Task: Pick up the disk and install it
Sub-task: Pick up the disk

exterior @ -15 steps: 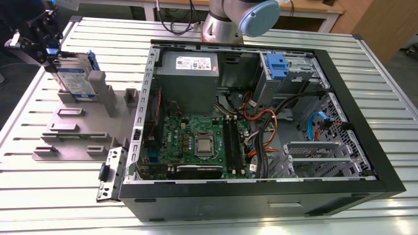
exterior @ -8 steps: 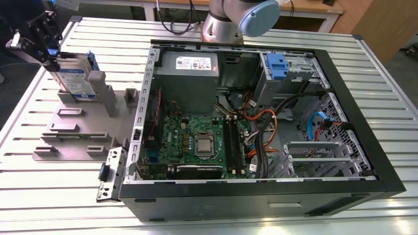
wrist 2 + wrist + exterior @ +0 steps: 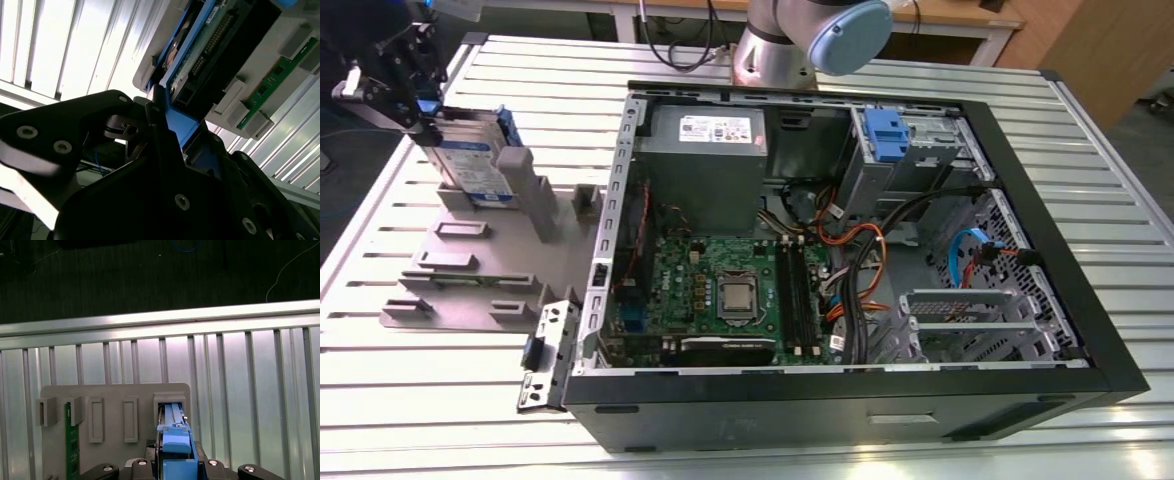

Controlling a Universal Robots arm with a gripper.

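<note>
Slatted metal worktop (image 3: 1067, 130), at the exterior view's left a grey slotted holder (image 3: 454, 280) with the disk (image 3: 470, 165) on edge, long axis near upright, top clenched in the tool (image 3: 416, 108), rightward an open computer case (image 3: 1074, 335) housing a motherboard (image 3: 720, 290).

Exterior view is lit pretty evenly from above, soft light, no harsh shadows anywhere. The table (image 3: 440, 400) comes out pale and bright, while the inside of the computer case (image 3: 720, 230) sits a fair bit dimmer. In the second wrist view the table slats blow out to pure white glare, and the gripper (image 3: 180, 122) is basically a black silhouette against them. First wrist view: shiny streaks along the slats, floor (image 3: 150, 275) beyond nearly black.
</note>
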